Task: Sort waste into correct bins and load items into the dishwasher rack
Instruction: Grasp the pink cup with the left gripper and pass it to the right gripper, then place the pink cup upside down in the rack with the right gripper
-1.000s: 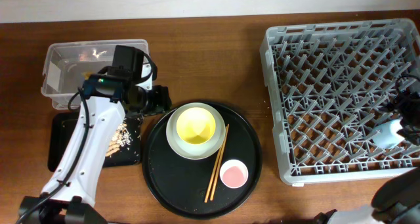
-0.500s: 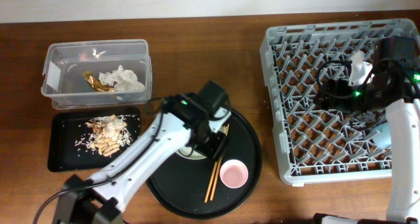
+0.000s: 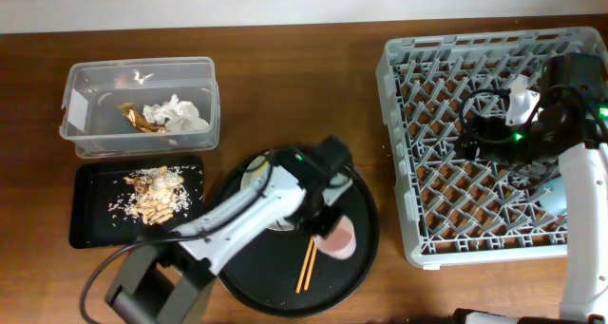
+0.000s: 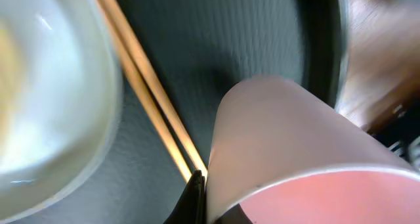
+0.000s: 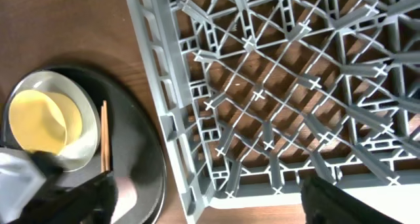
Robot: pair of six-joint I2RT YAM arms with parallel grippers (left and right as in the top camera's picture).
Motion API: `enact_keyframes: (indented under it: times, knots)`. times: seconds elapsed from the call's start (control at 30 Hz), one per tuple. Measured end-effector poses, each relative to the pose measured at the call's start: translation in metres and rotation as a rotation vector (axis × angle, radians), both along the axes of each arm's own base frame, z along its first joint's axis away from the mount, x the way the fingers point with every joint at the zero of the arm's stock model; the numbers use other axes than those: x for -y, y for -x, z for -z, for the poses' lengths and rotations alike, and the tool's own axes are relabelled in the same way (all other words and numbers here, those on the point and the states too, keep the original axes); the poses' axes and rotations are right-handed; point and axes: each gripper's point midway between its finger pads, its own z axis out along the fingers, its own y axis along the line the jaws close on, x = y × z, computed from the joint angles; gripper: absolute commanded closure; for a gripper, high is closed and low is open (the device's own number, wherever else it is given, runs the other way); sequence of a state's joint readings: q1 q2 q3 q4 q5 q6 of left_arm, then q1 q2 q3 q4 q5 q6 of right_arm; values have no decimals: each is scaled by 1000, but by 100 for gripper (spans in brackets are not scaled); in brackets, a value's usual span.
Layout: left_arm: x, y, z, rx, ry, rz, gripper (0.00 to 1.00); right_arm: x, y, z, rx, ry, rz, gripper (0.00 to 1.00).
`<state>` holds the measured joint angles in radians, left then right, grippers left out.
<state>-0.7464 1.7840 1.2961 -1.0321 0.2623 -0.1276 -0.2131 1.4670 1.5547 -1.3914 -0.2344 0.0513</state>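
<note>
Pink and small, the round cup is tilted and coming up off the big round black tray, near its right side. The left end effector is right on top of it, so from above only part of the cup peeks out. In the left wrist view one dark fingertip touches the cup's outside wall, squeezed between the cup and the pair of wooden chopsticks. The other finger is hard to see, but the end effector holds the cup. The chopsticks lie just beside the cup, and past them is the pale grey-green round plate with the small yellow bowl in it. The right end effector hangs over the large square grey plastic rack with its fingers spread wide and nothing between them. A small blue cup is in the rack near its right edge. On the left of the brown wooden worktop, the clear rectangular plastic tub has crumpled white tissue paper and a shiny gold-brown wrapper strip inside. Just below it, the shallow black rectangular tray holds the small tan food scraps.
</note>
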Motion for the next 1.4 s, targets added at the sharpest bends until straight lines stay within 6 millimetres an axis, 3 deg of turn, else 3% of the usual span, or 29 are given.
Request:
enact_keyframes:
  times: [0.03, 0.13, 0.2, 0.23, 0.3, 0.37, 0.47, 0.67, 0.93, 1.13, 1.4]
  knots:
    - [1, -16, -14, 37, 34, -30, 100, 1, 0, 0, -1, 5, 2, 6]
    - [-13, -86, -87, 226, 244, -207, 100, 0, -2, 0, 9, 1, -13, 7]
    - [-30, -121, -124, 269, 424, -316, 100, -19, -6, -3, 46, -83, -117, 7]
    - [-33, -134, -138, 266, 532, -335, 100, -38, -9, -6, 83, -178, -220, 7]
    - [-30, -147, -165, 230, 758, -306, 100, -67, -10, -10, 143, -332, -363, 7]
    - [-22, -141, -181, 148, 914, -246, 100, -99, -4, -14, 230, -540, -514, 7]
    - [0, -122, -190, 10, 1054, -145, 100, -122, -3, -28, 402, -741, -629, 5]
    - [40, -84, -207, -87, 1159, 35, 100, -147, 2, -45, 493, -852, -730, 6]
    - [34, -89, -208, -83, 1166, 21, 100, -157, 4, -50, 522, -873, -778, 6]
    - [32, -103, -191, -56, 1059, -97, 100, -154, 1, -33, 482, -807, -780, 6]
    - [29, -111, -185, -52, 1005, -173, 100, -150, -1, -20, 440, -745, -781, 6]
